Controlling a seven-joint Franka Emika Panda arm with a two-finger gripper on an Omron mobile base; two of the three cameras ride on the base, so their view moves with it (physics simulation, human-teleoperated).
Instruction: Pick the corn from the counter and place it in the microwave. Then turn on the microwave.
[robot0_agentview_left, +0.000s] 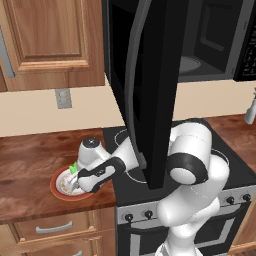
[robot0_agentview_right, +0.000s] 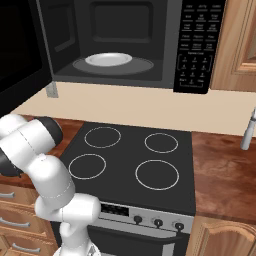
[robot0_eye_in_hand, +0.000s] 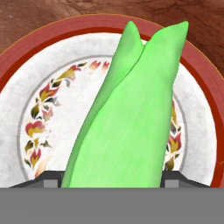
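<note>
The corn (robot0_eye_in_hand: 131, 113) lies on the red-rimmed plate (robot0_eye_in_hand: 26, 83) on the counter (robot0_agentview_left: 30, 155), left of the stove. The fingers (robot0_eye_in_hand: 111, 177) straddle its thick end, its long axis pointing straight away from them, apparently clenched on it.

This was a home kitchen. A black stovetop (robot0_agentview_right: 131, 162) with four white ring burners stood between stretches of reddish-brown wooden counter (robot0_agentview_left: 30, 165). Above it hung a black microwave (robot0_agentview_right: 150, 42) with its door open and a button panel (robot0_agentview_right: 196, 45). Wooden cabinets (robot0_agentview_left: 50, 40) and drawers (robot0_agentview_left: 52, 227) surrounded them.
</note>
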